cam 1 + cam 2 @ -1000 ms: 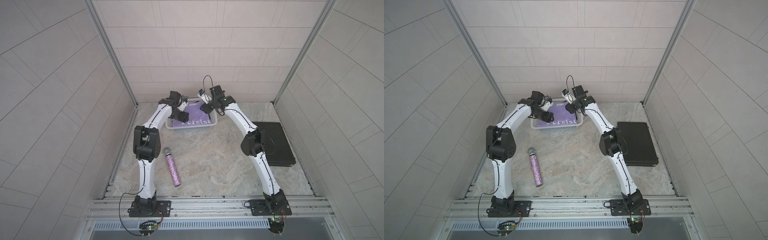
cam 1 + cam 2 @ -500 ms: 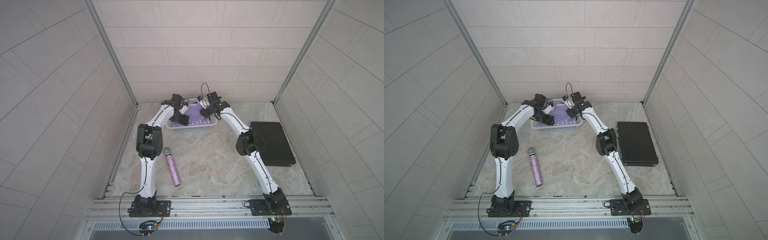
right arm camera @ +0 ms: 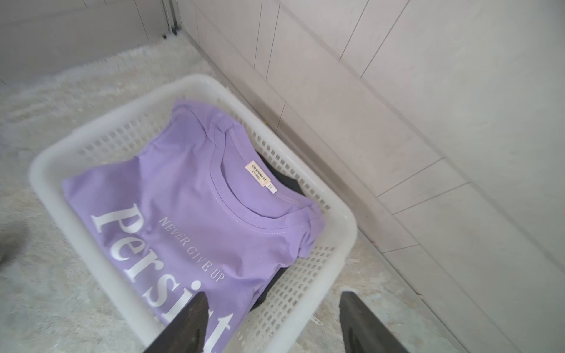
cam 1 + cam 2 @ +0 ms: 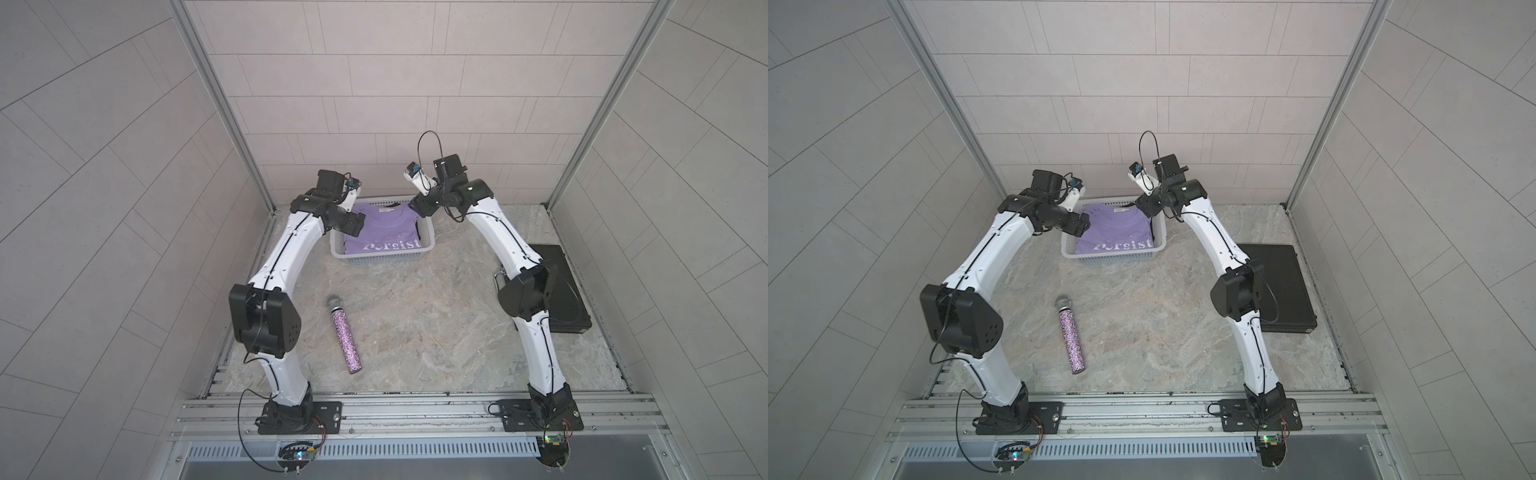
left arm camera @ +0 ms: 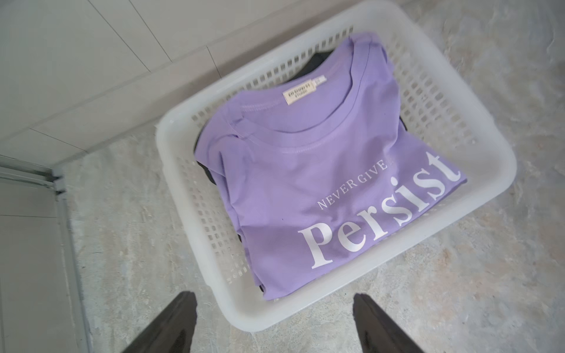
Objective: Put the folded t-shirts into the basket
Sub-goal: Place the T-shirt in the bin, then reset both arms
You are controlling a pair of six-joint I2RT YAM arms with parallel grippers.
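Inspecting the load first, we find the lavender folded t-shirt with white "Persist" lettering (image 5: 305,183) lying topmost in the white perforated plastic basket (image 5: 412,253). Its collar points toward the tiled back wall (image 4: 374,124). Its lettered end rides up against the basket's near wall, so it sits tilted rather than flat. A black folded garment (image 3: 284,180) shows beneath it at the collar end. We cannot tell what else the stack contains.

The basket stands at the far edge of the marbled worktop (image 4: 415,324), close to the back wall and toward the far-left corner. We see no other shirt lying loose in either top view, so we judge the loading close to finished.

The left gripper (image 5: 273,296) hangs just outside the basket's rim, jaws spread and empty. The right gripper (image 3: 273,294) is likewise spread and holding nothing. One dark finger (image 3: 189,324) sits above the lettered end of the shirt.

A glittery purple microphone (image 4: 344,334) lies on the worktop's front-left part, well apart from the basket. A flat black hard case (image 4: 561,291) sits along the right edge.

Risks noted:
- A low withdrawal by the right arm could catch the raised hem and pull the fold open, or drag it over the rim.
- Either finger clipping the rim could shove the basket, which looks light, against the wall.
- The tilted shirt may slump if the stack beneath it is uneven.
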